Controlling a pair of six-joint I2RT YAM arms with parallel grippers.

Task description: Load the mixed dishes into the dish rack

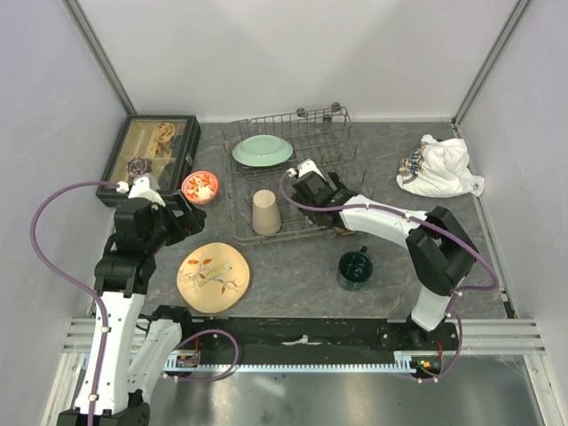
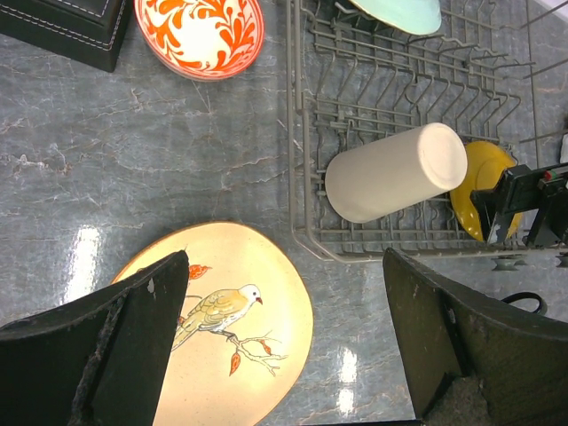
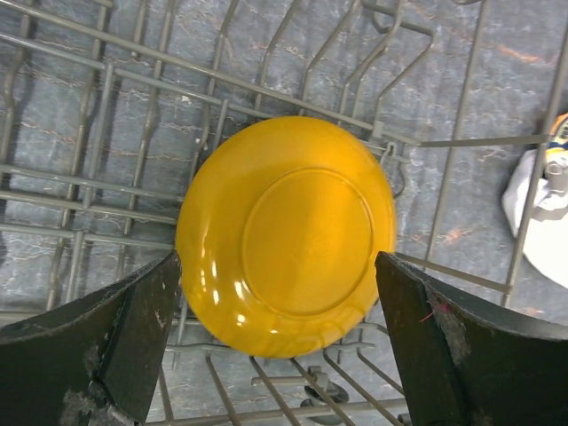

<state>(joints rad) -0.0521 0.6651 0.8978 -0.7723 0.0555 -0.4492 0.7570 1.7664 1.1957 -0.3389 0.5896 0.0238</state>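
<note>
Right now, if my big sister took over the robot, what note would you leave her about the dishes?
Left fingers: open and empty, above the tan bird plate, which lies on the table.
Right fingers: open, one on either side of the yellow plate, which sits in the dish rack.
Done: the pale green plate, beige cup and yellow plate are in the rack.
Left: the tan bird plate, the red-orange bowl left of the rack, and the dark green mug in front of it are all on the table.
</note>
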